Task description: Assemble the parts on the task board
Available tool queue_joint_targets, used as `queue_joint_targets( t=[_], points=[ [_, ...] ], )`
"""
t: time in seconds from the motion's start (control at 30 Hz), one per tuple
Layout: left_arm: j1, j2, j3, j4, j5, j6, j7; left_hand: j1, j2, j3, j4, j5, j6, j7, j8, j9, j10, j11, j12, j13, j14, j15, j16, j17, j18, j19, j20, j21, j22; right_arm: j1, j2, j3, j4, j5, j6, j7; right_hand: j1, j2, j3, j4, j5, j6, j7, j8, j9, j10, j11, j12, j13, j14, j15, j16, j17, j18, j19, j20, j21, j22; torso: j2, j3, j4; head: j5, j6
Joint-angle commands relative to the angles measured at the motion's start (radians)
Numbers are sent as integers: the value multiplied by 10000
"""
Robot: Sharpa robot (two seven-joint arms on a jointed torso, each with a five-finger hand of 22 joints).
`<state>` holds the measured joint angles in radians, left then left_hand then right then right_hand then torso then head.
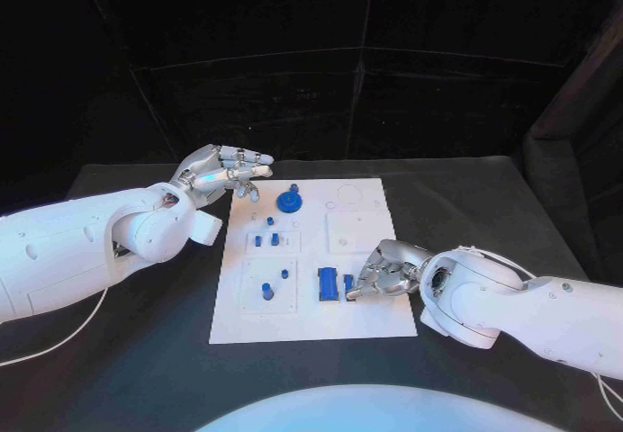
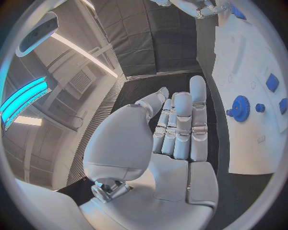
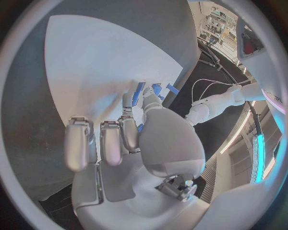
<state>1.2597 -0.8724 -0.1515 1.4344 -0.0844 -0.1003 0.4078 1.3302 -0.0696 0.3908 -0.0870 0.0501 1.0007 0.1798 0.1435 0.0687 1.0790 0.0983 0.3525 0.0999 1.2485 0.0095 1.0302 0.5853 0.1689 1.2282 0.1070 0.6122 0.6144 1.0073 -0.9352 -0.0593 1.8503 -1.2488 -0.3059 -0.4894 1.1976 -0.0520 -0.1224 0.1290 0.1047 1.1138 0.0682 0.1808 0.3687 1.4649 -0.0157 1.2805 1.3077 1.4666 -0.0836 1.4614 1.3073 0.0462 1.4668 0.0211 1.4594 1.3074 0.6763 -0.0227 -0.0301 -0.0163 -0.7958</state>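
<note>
The white task board (image 1: 376, 315) lies in the middle of the table. A blue gear (image 1: 291, 202) (image 2: 240, 108) stands near its far edge, with several small blue pegs (image 1: 270, 239) nearer me. A blue block (image 1: 329, 284) lies at the near middle, and a thin blue bar (image 1: 348, 286) (image 3: 139, 93) lies right beside it. My right hand (image 1: 379, 273) (image 3: 135, 134) is well above the board, its thumb and fingers closed. My left hand (image 1: 229, 171) (image 2: 180, 129) hovers over the board's far left corner, holding nothing, fingers nearly straight.
Bare black table (image 1: 506, 207) surrounds the board on all sides. The board's far right part (image 1: 357, 216) holds only pale outlined recesses. My right hand (image 2: 201, 7) appears far across the board in the left wrist view.
</note>
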Motion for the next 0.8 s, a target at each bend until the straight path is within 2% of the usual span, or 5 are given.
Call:
queue_joint_targets(
  t=[0.03, 0.23, 0.4, 0.63, 0.8],
  points=[
    [12, 9, -33, -10, 32, -11, 51, 7, 69, -30, -10, 9, -83, 2, 66, -8, -81, 12, 44, -13, -77, 27, -28, -26, 133, 3, 26, -49, -16, 66, -117, 10, -172, 1631, -980, 2074, -78, -39, -205, 49, -3, -393, 114, -200, -69, -105, 151, -796, 748, 599, 130, -271, 540, 90, -106, 141, -374, 277, -127, -31, -20, -42, 133],
    [11, 238, -184, -251, 369, -158, 92, -93, 39, -99, 41, 7, -100, 11, 78, -8, -107, 25, 80, -19, -128, 44, -80, -141, 127, -3, 39, -71, -31, 560, 15, 18, -1557, 4962, -1539, 4624, 489, 227, -353, -159, 202, -814, 299, -331, -115, -1049, 321, -3240, -593, 269, 285, -1254, -688, 488, -1004, 306, -1678, -1513, -417, -113, -49, -82, 364],
    [-10, 779, -321, -1012, 993, -157, 304, -337, 39, -303, 238, 6, -9, -56, 196, 7, -179, 12, 115, -79, -714, 72, -848, -849, 138, -385, 79, -462, -251, 964, 631, 21, -3178, 8578, -1591, 6947, 1436, 867, -295, -619, 472, -1253, 617, -519, -313, -3321, 623, -8630, -4211, -1778, 619, -6699, -6141, 1377, -3696, 534, -6244, -6610, -651, -165, -98, -49, 732],
    [-126, 1427, -355, -2079, 1546, -160, 724, -353, 98, -239, 433, 23, -130, -55, 56, -30, -310, 213, -660, -387, -2144, 472, -4412, -2570, 31, -2239, 469, -2411, -1468, 1114, 1549, 29, -4789, 10468, -756, 8483, 2263, 1161, -185, -1066, 394, -1596, 1111, -1073, -889, -4539, 1454, -11438, -7522, -4399, 1664, -11060, -8639, 1180, -5556, 1464, -9842, -8895, -815, -148, -125, -91, 1257],
    [-239, 1894, -356, -2798, 1827, -473, 1010, -392, -38, -375, 514, 34, -448, 42, -337, -52, -1102, 725, -1690, -401, -3544, 1351, -6711, -3689, -280, -4432, 1130, -4311, -2673, 1141, 2329, 53, -5948, 10996, -346, 9034, 2240, 1347, -179, -1477, 347, -1712, 1182, -1147, -1620, -4322, 1642, -12175, -9768, -4307, 2017, -12885, -10393, 1402, -5284, 2015, -11790, -10422, -862, -92, -138, -66, 1639]
  ],
)
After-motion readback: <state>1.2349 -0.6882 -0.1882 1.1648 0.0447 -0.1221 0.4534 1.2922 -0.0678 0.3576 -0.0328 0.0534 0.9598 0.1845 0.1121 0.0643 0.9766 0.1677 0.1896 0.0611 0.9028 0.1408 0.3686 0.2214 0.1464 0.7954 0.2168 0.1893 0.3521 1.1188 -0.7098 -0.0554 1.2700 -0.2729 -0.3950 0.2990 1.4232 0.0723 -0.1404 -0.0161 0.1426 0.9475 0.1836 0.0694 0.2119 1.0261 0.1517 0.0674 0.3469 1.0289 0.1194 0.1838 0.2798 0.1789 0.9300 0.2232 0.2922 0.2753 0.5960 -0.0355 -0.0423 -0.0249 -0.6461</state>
